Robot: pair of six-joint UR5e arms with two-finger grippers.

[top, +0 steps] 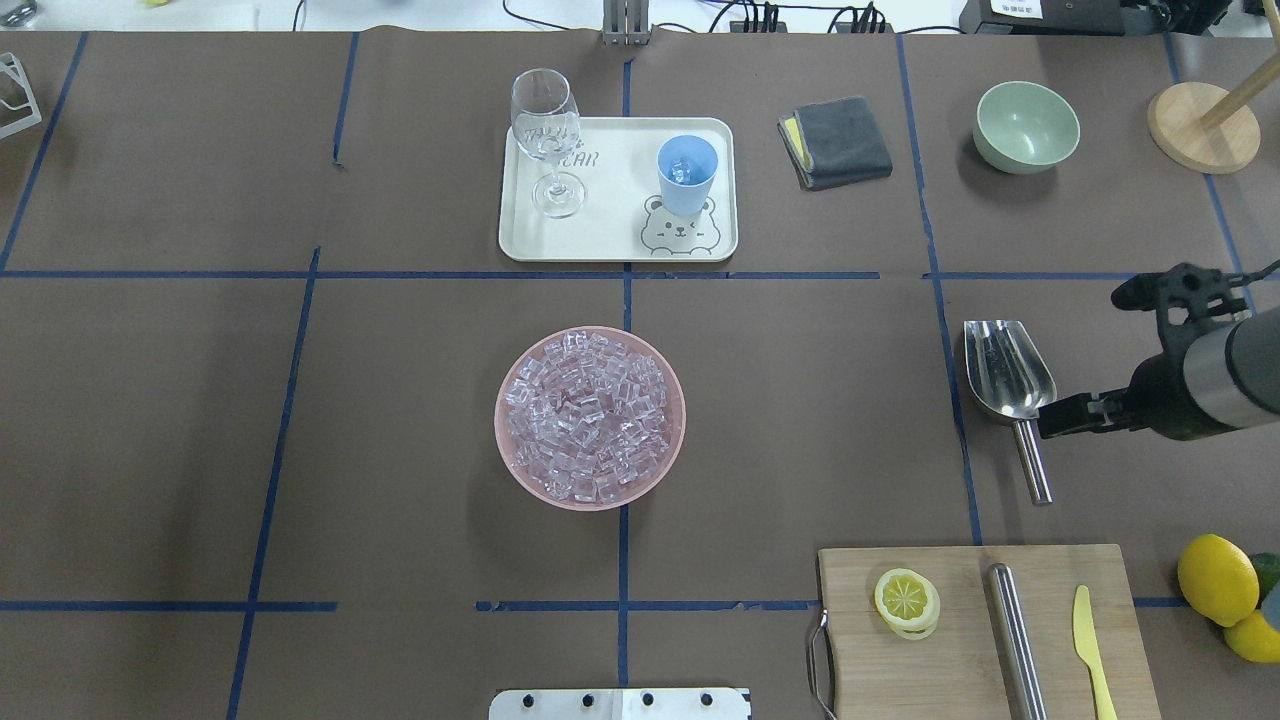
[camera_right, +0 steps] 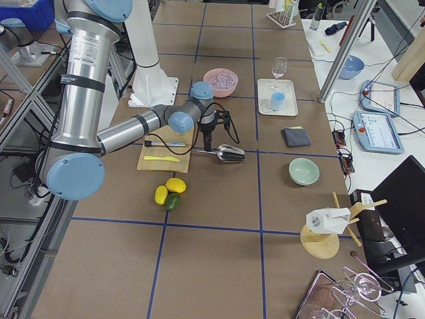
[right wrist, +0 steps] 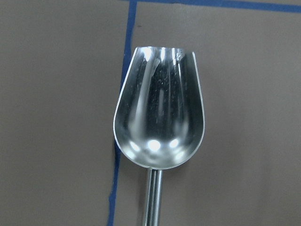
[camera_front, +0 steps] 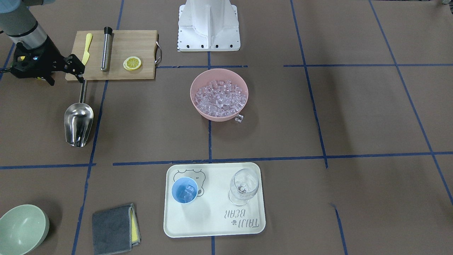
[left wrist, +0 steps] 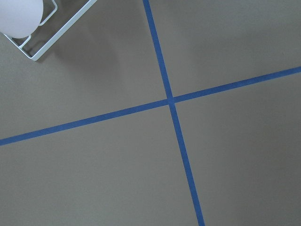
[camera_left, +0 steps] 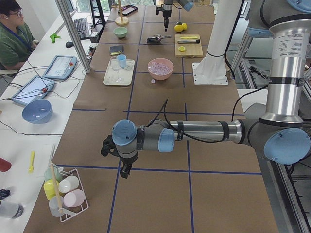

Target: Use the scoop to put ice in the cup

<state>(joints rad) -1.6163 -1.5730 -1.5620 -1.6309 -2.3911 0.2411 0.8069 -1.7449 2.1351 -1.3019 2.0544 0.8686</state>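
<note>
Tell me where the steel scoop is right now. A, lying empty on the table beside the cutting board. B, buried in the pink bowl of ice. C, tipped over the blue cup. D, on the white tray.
A: the scoop lies empty on the table next to the cutting board, well apart from the pink bowl and the cup.

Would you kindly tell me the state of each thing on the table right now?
Scoop: empty, lying on the table.
Pink bowl: full of ice; one cube beside it on the table.
Cup: upright on the tray, some ice inside.
Glass: upright, a little ice inside.
Green bowl: upright, empty.
Cloth: folded.
Right gripper: above the scoop's handle; open.
</note>
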